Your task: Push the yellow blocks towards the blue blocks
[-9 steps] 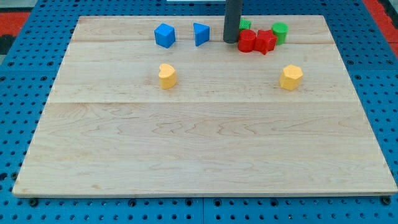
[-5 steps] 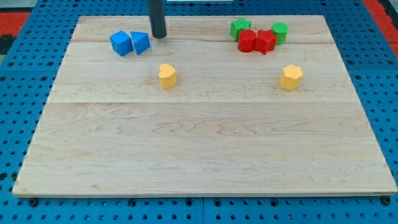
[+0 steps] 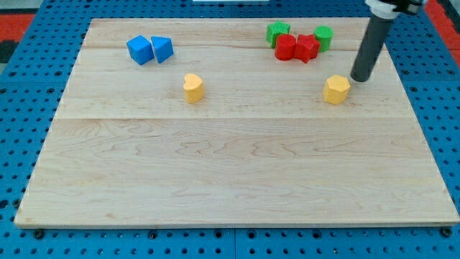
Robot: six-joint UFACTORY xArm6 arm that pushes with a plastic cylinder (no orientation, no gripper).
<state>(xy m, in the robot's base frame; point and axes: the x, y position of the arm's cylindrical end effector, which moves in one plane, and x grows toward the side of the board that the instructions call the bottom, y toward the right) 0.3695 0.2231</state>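
Two yellow blocks lie on the wooden board: a heart-like one left of centre and a hexagonal one at the right. Two blue blocks touch at the upper left: a cube and a wedge-like one. My tip stands just to the right of and slightly above the right yellow block, a small gap apart from it. The rod rises toward the view's upper right.
A cluster sits at the top right: a green star-like block, a green cylinder, and two red blocks touching each other. Blue pegboard surrounds the board.
The two blue blocks were pushed left and now touch at the upper left. My tip then swept from the top left across to the right, beside the right yellow block.
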